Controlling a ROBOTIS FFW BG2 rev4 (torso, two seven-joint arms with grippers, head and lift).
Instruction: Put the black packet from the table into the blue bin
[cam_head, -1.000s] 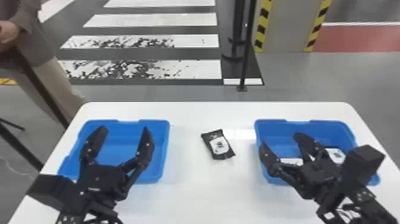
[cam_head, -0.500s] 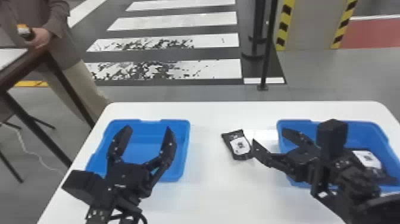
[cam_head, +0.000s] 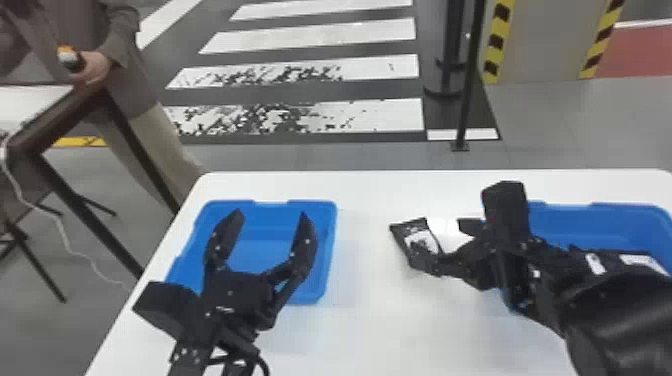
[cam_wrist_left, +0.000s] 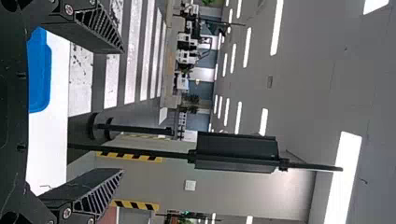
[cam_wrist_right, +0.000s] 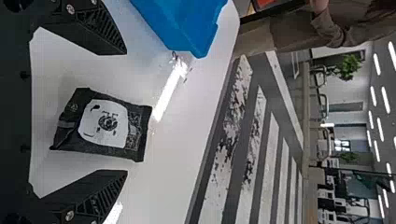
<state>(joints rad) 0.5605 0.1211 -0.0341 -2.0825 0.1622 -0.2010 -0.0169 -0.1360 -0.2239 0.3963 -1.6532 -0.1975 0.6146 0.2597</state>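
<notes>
Right of centre, the right gripper (cam_head: 448, 246) stood wide open, empty, near the packet (cam_head: 419, 241); centre-left, the left gripper (cam_head: 270, 215) likewise.

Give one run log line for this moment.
right gripper: open near black packet | packet: on table | left gripper: open near left blue bin

The black packet (cam_wrist_right: 105, 123) (white label (cam_wrist_right: 112, 122) up) lies flat on the table (cam_head: 350, 325) between two blue bins (cam_head: 260, 252).

Black arms (cam_head: 615, 310) carry a dark cable (cam_head: 261, 361), silvery screws (cam_wrist_left: 69, 9) and tapered, ribbed fingers (cam_wrist_left: 88, 33).
</notes>
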